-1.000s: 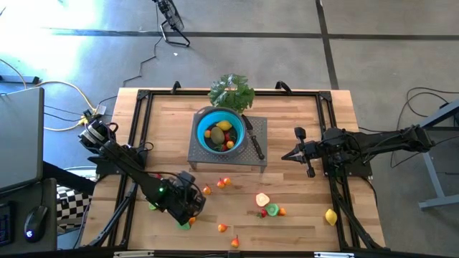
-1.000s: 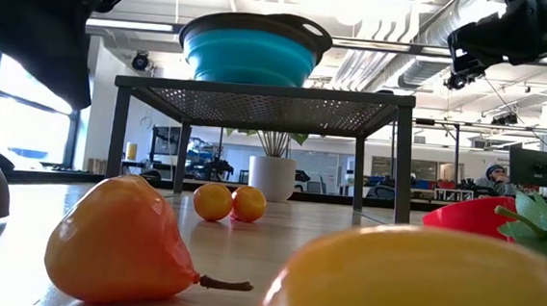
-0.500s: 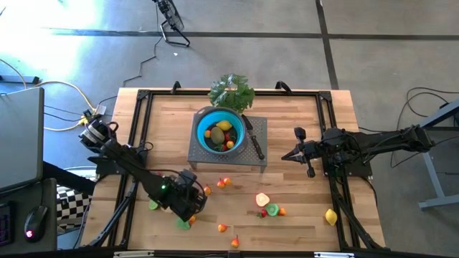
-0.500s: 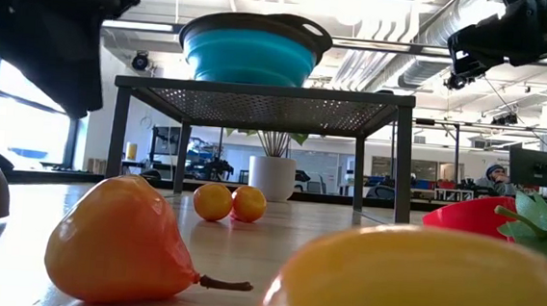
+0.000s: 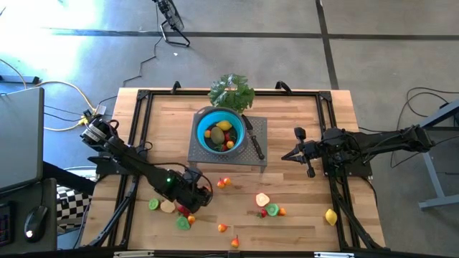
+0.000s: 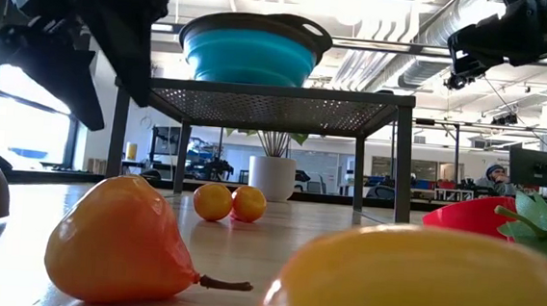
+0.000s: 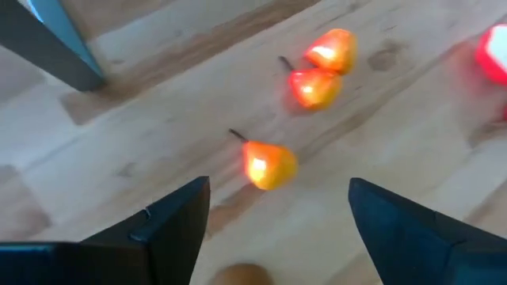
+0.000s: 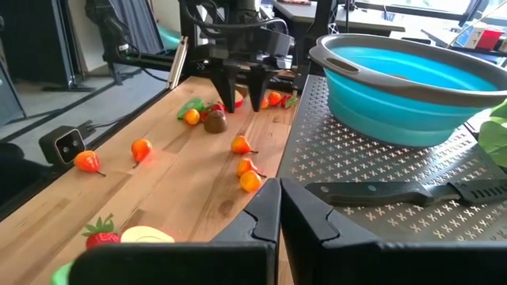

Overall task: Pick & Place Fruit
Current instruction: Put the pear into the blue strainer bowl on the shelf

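Observation:
Small toy fruits lie scattered on the near half of the wooden table [image 5: 301, 115]; more lie in the blue bowl [image 5: 220, 130] on a metal rack [image 5: 254, 154]. My left gripper [image 5: 201, 198] hangs open above the near left part, its fingers [image 7: 170, 218] apart over bare wood. An orange pear [image 7: 268, 165] lies on the table just ahead of them, untouched. Two more orange fruits [image 7: 321, 75] lie beyond it. A brown fruit [image 8: 214, 120] sits below the gripper. My right gripper [image 5: 287, 155] is shut and waits in the air right of the rack.
A black-handled knife [image 8: 396, 192] lies on the rack beside the bowl, and a leafy green bunch [image 5: 232, 91] lies behind it. A lemon [image 5: 330, 216], a cream slice [image 5: 262, 199] and a strawberry [image 5: 267, 211] sit near right. Green and cream pieces [image 5: 159, 206] lie left of my left gripper.
My left gripper has swung a little toward the table's right edge and has opened from shut to wide. Its move has uncovered a cream and a red piece on the table behind it. The fruits have kept their places.

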### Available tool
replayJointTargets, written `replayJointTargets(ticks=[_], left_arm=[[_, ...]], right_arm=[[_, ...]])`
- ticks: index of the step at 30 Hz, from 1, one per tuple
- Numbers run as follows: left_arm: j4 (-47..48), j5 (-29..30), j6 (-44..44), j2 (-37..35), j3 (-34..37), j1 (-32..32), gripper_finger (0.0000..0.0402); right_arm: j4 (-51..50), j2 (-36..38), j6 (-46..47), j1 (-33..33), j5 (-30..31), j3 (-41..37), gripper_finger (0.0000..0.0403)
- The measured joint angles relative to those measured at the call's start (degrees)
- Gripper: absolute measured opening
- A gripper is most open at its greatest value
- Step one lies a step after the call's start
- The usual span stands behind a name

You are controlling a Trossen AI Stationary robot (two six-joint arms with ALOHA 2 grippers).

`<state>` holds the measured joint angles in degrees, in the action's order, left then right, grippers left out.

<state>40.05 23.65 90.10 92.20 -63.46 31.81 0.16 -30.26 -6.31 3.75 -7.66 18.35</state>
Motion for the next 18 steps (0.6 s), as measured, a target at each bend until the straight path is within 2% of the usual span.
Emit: replayJointTargets(ticks=[5,13,18], left_arm=[[-1.6,-0.1,2.2,0.0,0.0,0.1,0.0285],[-2.0,1.0,9.4,5.9,0.0,0.0,0.0248],[-6.5,1.0,10.7,8.8,0.0,0.0,0.0239]], right_arm=[[0.0,0.0,-1.0,0.0,0.0,0.0,0.0003],[0.2,0.0,-1.1,0.0,0.0,0.0,0.0003],[0.5,0.0,-1.1,0.0,0.0,0.0,0.0003]])
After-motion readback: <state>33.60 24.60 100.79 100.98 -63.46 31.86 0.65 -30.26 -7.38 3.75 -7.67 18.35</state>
